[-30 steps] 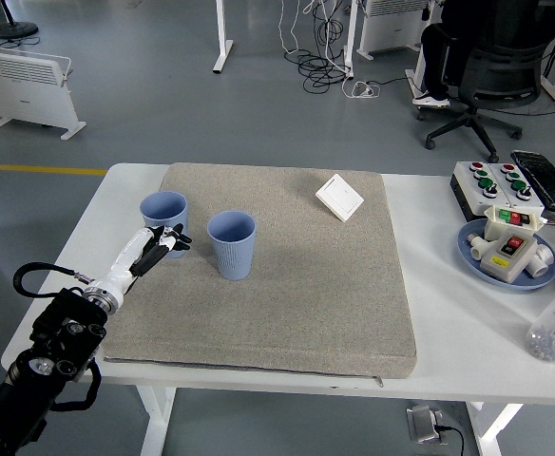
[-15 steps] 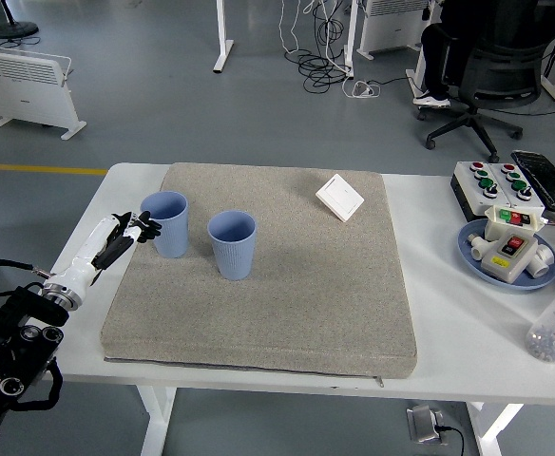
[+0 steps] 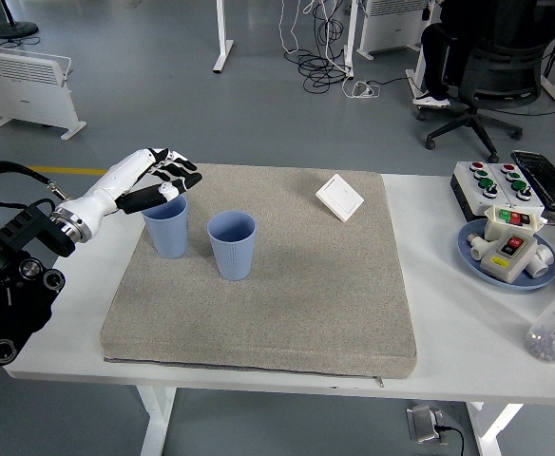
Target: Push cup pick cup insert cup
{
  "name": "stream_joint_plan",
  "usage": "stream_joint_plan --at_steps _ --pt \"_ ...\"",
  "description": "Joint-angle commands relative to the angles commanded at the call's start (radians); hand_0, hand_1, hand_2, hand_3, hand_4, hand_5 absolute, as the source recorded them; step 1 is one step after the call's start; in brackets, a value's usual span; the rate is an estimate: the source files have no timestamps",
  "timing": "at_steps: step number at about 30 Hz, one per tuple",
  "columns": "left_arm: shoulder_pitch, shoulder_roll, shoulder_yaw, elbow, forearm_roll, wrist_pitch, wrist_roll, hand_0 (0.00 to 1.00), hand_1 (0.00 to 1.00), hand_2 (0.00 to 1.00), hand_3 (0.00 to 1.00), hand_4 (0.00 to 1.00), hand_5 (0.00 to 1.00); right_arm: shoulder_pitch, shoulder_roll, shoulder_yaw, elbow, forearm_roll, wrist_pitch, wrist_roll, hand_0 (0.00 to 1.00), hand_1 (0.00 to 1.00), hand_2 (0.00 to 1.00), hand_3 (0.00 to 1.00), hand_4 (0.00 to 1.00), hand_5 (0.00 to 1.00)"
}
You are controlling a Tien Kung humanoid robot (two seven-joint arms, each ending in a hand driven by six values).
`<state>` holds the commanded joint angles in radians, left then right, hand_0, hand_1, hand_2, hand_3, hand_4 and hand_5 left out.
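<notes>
Over the left blue cup (image 3: pixel 167 228), the left hand (image 3: pixel 156 177) hovers with fingers spread, holding nothing.

Left arm's chunky black metal with round joints (image 3: pixel 11 285), looping black cable (image 3: pixel 2 171), white-shelled five-fingered hand (image 3: pixel 154 176) with black finger segments.

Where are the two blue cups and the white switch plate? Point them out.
Left blue cup (image 3: pixel 169 234), head view, front wall.
Right blue cup (image 3: pixel 232 252), head view, front wall.
White switch plate (image 3: pixel 339 197), head view, top face.
</notes>
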<state>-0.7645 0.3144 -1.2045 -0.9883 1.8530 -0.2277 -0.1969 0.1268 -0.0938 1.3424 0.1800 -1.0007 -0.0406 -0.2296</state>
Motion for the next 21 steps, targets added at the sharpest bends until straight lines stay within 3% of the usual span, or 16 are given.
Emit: stream_joint_plan --at_steps 5,6,11,12,13,18,19,21 --pt "-0.095 -0.012 0.12 0.045 0.076 -0.054 0.033 0.876 0.891 0.974 0.922 0.976 0.725 -0.004 0.001 -0.002 0.0 0.002 -0.001 -0.002 0.76 0.654 0.681 0.563 0.096 0.465" --pt "-0.117 -0.02 0.15 0.064 0.097 -0.067 0.038 0.913 0.91 0.998 0.96 0.998 0.612 -0.005 0.001 -0.003 0.0 0.001 -0.002 -0.002 0.76 0.654 0.681 0.563 0.096 0.465" --pt "-0.184 -0.057 0.254 0.143 0.18 -0.085 0.032 0.913 0.91 0.998 0.96 0.998 0.612 -0.009 -0.001 -0.008 0.0 0.005 -0.003 -0.003 0.76 0.654 0.681 0.563 0.096 0.465" --pt "-0.19 -0.065 0.264 0.155 0.188 -0.085 0.03 0.913 0.91 0.998 0.96 0.998 0.612 -0.01 -0.001 -0.009 0.0 0.005 -0.003 -0.004 0.76 0.654 0.681 0.563 0.096 0.465" --pt "-0.196 -0.072 0.272 0.166 0.197 -0.085 0.028 0.917 0.909 0.998 0.96 0.997 0.543 -0.01 -0.001 -0.009 0.0 0.004 -0.003 -0.004 0.76 0.654 0.681 0.563 0.096 0.465" --pt "-0.223 -0.111 0.275 0.238 0.258 -0.065 0.008 0.917 0.909 0.998 0.96 0.997 0.543 -0.008 -0.002 -0.014 0.0 0.001 -0.002 -0.004 0.76 0.654 0.681 0.563 0.096 0.465" --pt "-0.225 -0.115 0.273 0.247 0.27 -0.062 0.006 0.907 0.902 0.998 0.96 0.982 0.488 -0.007 -0.002 -0.015 0.0 0.002 -0.002 -0.004 0.76 0.655 0.68 0.564 0.097 0.466" --pt "-0.234 -0.126 0.267 0.277 0.286 -0.055 0.001 0.907 0.902 0.998 0.96 0.982 0.488 -0.006 -0.003 -0.018 0.0 0.008 -0.003 -0.003 0.76 0.655 0.68 0.564 0.097 0.466"
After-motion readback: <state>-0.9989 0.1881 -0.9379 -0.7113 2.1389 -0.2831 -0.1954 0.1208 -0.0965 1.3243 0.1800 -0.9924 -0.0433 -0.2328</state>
